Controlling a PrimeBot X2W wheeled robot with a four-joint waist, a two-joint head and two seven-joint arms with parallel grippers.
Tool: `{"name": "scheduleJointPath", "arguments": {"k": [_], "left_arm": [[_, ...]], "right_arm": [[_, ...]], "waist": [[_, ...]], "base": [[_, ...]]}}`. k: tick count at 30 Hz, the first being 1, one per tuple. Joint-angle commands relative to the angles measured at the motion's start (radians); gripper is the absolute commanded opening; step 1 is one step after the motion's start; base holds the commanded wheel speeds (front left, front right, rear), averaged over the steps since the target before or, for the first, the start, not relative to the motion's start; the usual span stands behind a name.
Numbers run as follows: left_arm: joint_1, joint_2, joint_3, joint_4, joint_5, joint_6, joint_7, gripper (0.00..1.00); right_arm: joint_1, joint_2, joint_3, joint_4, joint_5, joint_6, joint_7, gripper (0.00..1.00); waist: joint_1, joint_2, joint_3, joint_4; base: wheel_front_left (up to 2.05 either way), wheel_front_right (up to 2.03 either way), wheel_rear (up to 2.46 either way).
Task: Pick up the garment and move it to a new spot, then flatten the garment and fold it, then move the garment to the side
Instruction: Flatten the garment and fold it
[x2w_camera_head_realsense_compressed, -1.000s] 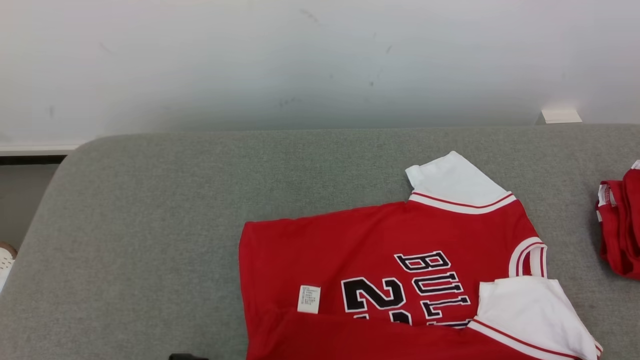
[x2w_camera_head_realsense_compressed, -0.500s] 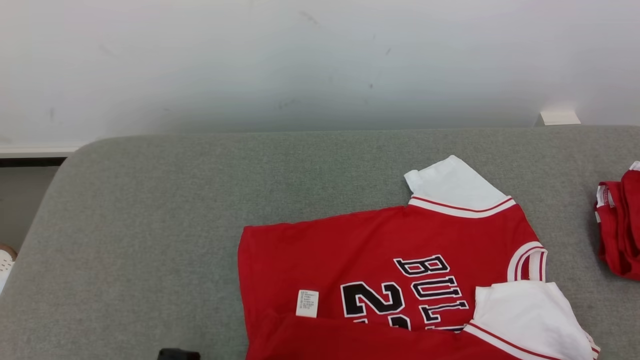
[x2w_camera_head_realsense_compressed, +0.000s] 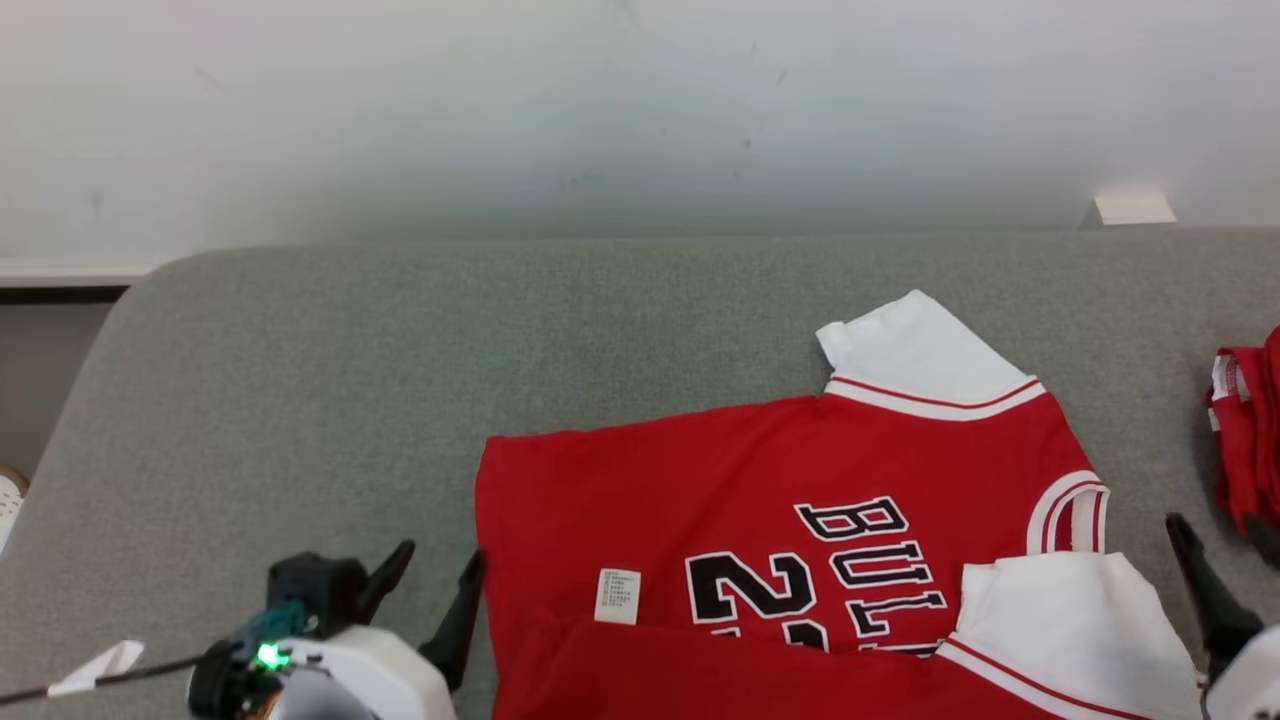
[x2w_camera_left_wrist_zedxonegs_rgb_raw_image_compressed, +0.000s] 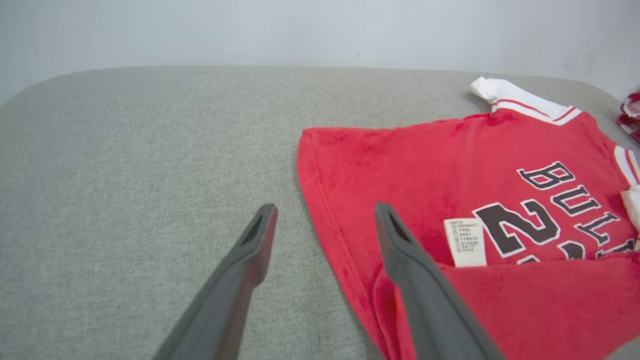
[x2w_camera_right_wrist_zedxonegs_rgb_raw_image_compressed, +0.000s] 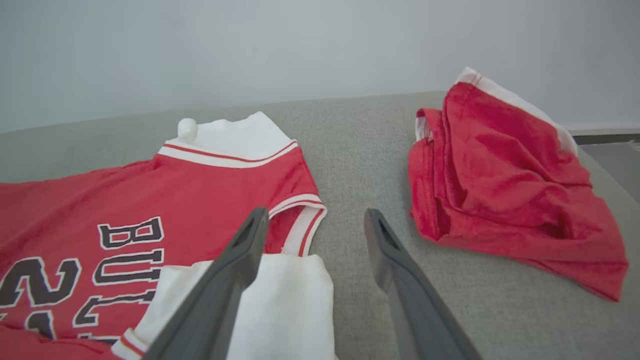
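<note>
The garment (x2w_camera_head_realsense_compressed: 760, 480) is a red jersey with white sleeves and black lettering. It lies flat on the grey cushion (x2w_camera_head_realsense_compressed: 300, 400), its near hem folded back over itself. My left gripper (x2w_camera_head_realsense_compressed: 432, 590) stands open at the garment's left edge, one finger over grey, the other over red cloth (x2w_camera_left_wrist_zedxonegs_rgb_raw_image_compressed: 450, 150). Between the left fingers (x2w_camera_left_wrist_zedxonegs_rgb_raw_image_compressed: 325, 215) there is nothing. My right gripper (x2w_camera_head_realsense_compressed: 1225, 545) is open by the near white sleeve (x2w_camera_right_wrist_zedxonegs_rgb_raw_image_compressed: 280, 295). Its jaws (x2w_camera_right_wrist_zedxonegs_rgb_raw_image_compressed: 315, 220) are empty, just right of the red-and-white collar.
A second crumpled red garment (x2w_camera_right_wrist_zedxonegs_rgb_raw_image_compressed: 500, 185) lies to the right, at the frame edge (x2w_camera_head_realsense_compressed: 1245, 440). The cushion's rounded left end drops off toward the floor. A pale wall stands behind, with a small white block (x2w_camera_head_realsense_compressed: 1130, 208) at the back right.
Both grippers have come up into the head view from its bottom edge and now stand open. The head view has shifted slightly. The garment lies as before.
</note>
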Motion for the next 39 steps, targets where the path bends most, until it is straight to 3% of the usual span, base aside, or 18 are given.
{"name": "scheduleJointPath", "arguments": {"k": [1, 8, 13, 24, 32, 39], "left_arm": [[-0.035, -0.01, 0.001, 0.018, 0.015, -0.006, 0.005, 1.0], [-0.234, -0.061, -0.034, 0.119, 0.039, -0.063, 0.09, 1.0], [-0.346, -0.091, -0.039, 0.189, 0.039, -0.075, 0.137, 1.0], [-0.494, -0.139, -0.076, 0.194, 0.055, -0.12, 0.2, 1.0], [-0.542, -0.171, -0.105, 0.193, 0.074, -0.131, 0.213, 1.0], [-0.539, -0.189, -0.119, 0.207, 0.036, -0.154, 0.231, 1.0]], "right_arm": [[-0.053, -0.002, 0.006, 0.01, -0.025, -0.003, -0.004, 1.0], [-0.338, -0.019, 0.072, 0.108, -0.011, -0.003, -0.006, 1.0], [-0.543, -0.06, 0.174, 0.219, 0.024, -0.003, 0.009, 1.0], [-0.899, -0.105, 0.371, 0.514, 0.131, -0.003, 0.117, 1.0], [-1.047, -0.099, 0.446, 0.726, 0.173, -0.003, 0.232, 1.0], [-1.082, -0.089, 0.503, 0.815, 0.19, -0.003, 0.303, 1.0]], "waist": [[0.0, -0.0001, 0.025, 0.006], [0.0, -0.0001, 0.146, 0.033], [0.0, -0.0001, 0.221, 0.059], [0.0, -0.0001, 0.344, 0.147], [0.0, -0.0001, 0.392, 0.187], [0.0, -0.0001, 0.389, 0.19]], "base": [[0.0, 0.0, 0.0], [0.0, 0.0, 0.0], [0.0, 0.0, 0.0], [0.0, 0.0, 0.0], [0.0, 0.0, 0.0], [0.0, 0.0, 0.0]]}}
